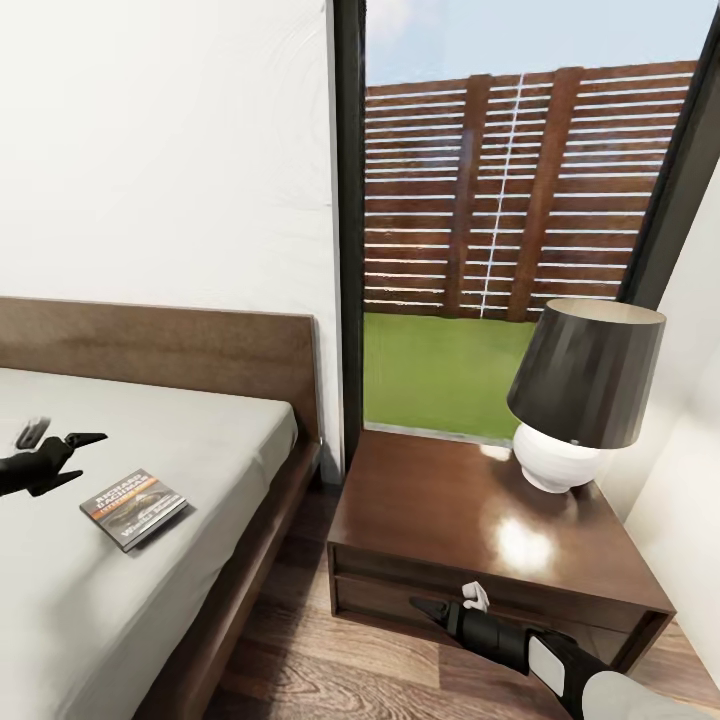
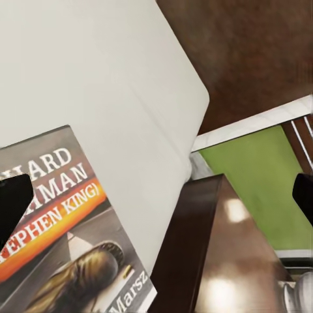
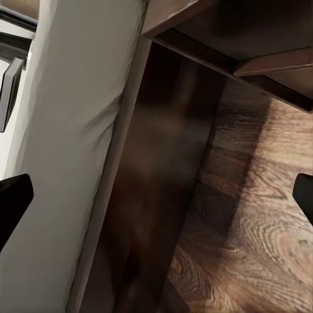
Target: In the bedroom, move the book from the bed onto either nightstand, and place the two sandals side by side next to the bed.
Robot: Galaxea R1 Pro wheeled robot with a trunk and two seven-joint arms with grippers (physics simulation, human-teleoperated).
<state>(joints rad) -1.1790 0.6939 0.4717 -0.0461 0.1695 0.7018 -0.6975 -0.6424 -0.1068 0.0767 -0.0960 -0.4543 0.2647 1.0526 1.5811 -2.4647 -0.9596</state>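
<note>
The book [image 1: 133, 508] lies flat on the bed's light-grey mattress [image 1: 180, 440], near the edge that faces the nightstand [image 1: 450, 510]. Its dark cover with the orange band [image 2: 55, 228] sits close under the left wrist camera. My left gripper [image 1: 85, 458] hovers just left of the book, open, with its fingertips [image 2: 13, 199] spread wide and nothing between them. My right gripper [image 1: 432, 608] is low in front of the nightstand's drawers, open and empty; its wrist view looks down the bed frame [image 3: 150, 163] to the plank floor [image 3: 248, 228]. The sandals are out of view.
A lamp [image 1: 585, 395] with a dark shade and white base stands on the nightstand's back right corner. A tall dark-framed window [image 1: 500, 200] is behind it, and a white wall [image 1: 690, 420] closes in at the right. A narrow strip of wood floor [image 1: 290, 640] separates bed and nightstand.
</note>
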